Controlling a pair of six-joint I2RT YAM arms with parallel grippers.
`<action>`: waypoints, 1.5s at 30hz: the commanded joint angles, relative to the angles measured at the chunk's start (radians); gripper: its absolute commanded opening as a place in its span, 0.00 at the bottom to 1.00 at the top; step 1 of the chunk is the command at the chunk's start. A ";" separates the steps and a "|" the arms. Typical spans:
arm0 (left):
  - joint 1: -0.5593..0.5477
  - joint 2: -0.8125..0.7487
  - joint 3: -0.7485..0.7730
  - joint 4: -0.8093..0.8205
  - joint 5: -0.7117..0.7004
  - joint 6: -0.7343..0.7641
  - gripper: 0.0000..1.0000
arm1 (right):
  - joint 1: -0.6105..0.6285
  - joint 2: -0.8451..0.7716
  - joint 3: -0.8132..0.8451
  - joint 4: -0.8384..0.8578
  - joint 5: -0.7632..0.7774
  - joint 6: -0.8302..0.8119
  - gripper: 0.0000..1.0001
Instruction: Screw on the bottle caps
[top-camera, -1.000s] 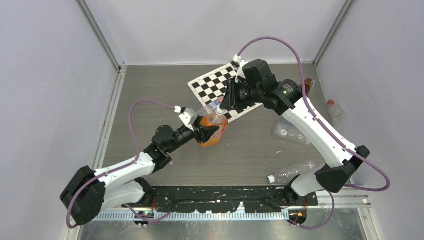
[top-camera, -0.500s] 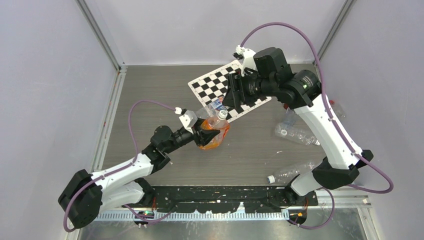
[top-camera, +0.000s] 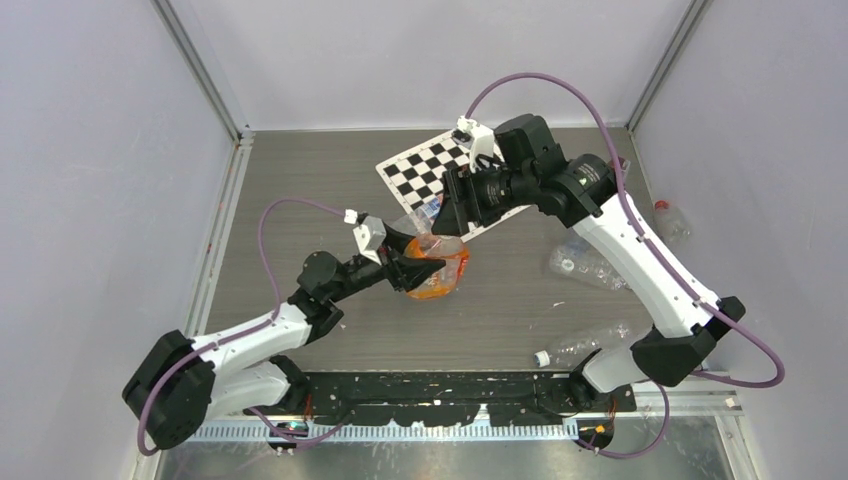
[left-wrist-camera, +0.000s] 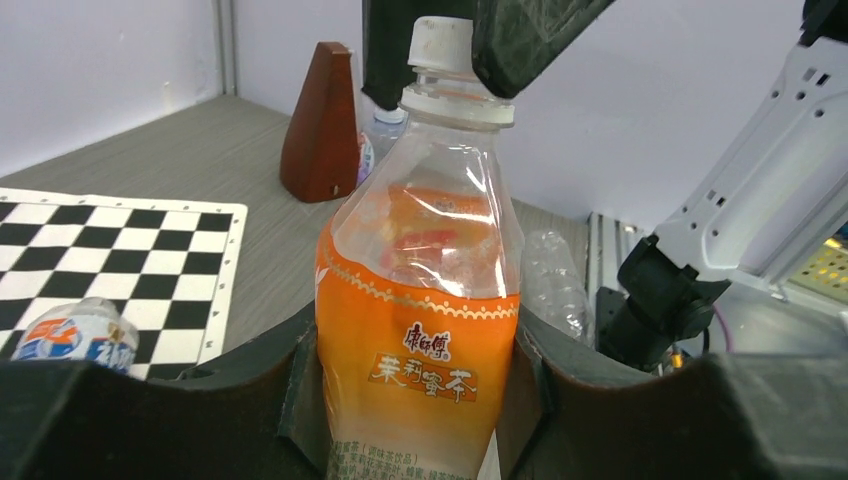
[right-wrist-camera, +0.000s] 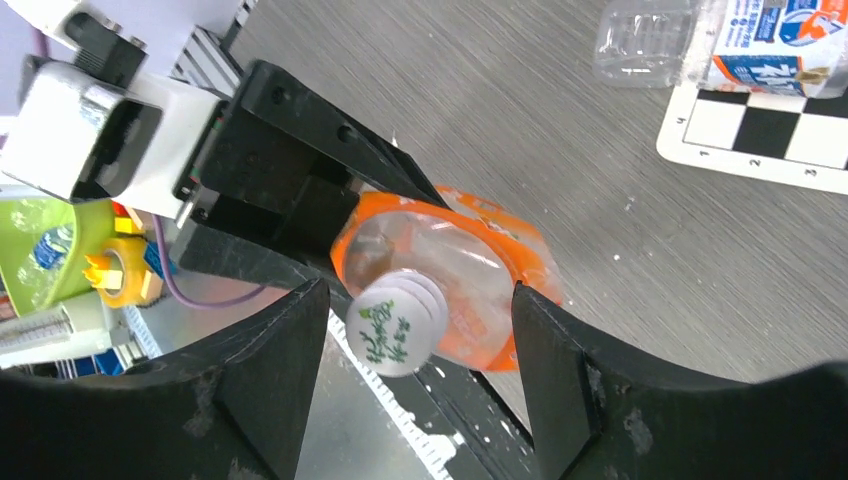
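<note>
Mid-surface, just off the checkerboard's (top-camera: 455, 180) near edge, the left gripper (top-camera: 415, 268) holds an orange-labelled bottle (left-wrist-camera: 420, 300) upright, jaws pinching its body. A white cap (right-wrist-camera: 398, 325) sits on the bottle's neck. The right gripper (right-wrist-camera: 415, 330) hangs over it, jaws spread on either side of the cap.

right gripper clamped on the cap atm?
No. In the right wrist view the right gripper straddles the white cap with a visible gap on each side.

The plastic bottle (left-wrist-camera: 420, 300) looks glossy, its plastic cap (left-wrist-camera: 441, 40) matt.
</note>
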 joint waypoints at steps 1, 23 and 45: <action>0.004 0.053 0.016 0.222 0.023 -0.086 0.00 | -0.005 -0.085 -0.054 0.211 -0.045 0.069 0.73; 0.004 0.037 0.042 0.203 -0.014 -0.120 0.00 | -0.010 -0.162 -0.147 0.324 -0.086 0.124 0.73; 0.004 -0.026 0.075 -0.002 0.051 -0.083 0.00 | -0.041 -0.146 0.003 0.015 -0.090 -0.196 0.66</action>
